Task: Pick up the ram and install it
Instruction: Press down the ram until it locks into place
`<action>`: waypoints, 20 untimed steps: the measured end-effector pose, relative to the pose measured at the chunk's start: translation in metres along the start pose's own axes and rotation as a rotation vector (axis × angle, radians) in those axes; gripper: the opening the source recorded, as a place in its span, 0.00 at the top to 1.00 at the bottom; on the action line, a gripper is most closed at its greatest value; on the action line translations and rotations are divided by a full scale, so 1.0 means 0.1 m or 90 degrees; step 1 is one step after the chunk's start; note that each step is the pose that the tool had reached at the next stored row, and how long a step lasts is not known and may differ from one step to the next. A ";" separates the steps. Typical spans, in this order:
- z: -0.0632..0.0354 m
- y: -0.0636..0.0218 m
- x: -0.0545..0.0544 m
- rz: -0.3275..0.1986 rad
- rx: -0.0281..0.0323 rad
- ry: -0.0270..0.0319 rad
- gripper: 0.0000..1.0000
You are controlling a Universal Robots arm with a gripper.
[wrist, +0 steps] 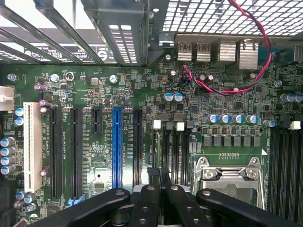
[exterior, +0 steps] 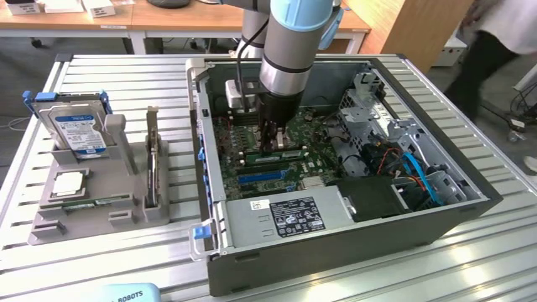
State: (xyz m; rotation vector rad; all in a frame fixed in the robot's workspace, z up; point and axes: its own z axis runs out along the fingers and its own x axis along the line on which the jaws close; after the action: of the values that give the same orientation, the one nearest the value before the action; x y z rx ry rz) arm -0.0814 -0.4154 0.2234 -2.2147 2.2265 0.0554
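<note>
The ram (exterior: 283, 153), a long green stick with a pale label, lay across the motherboard, apparently seated in its slot.

the exterior view is looking down from above at an angle, taking in the open computer case (exterior: 470, 207). the wrist view is facing its motherboard (wrist: 142, 118) closely; both views are sharing that board.

matt grey metal computer case (exterior: 336, 251), ribbed aluminium table (exterior: 109, 264), glossy green motherboard (wrist: 94, 94), matt grey plastic holder (exterior: 92, 214).
</note>
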 end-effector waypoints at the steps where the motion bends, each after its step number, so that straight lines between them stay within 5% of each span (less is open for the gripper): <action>1: 0.001 0.000 0.00 0.000 0.0000 -0.0001 0.90; 20: 0.008 -0.002 0.00 0.000 0.0008 -0.0010 0.90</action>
State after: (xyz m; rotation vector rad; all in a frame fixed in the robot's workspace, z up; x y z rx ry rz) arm -0.0812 -0.4152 0.2226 -2.2134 2.2250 0.0558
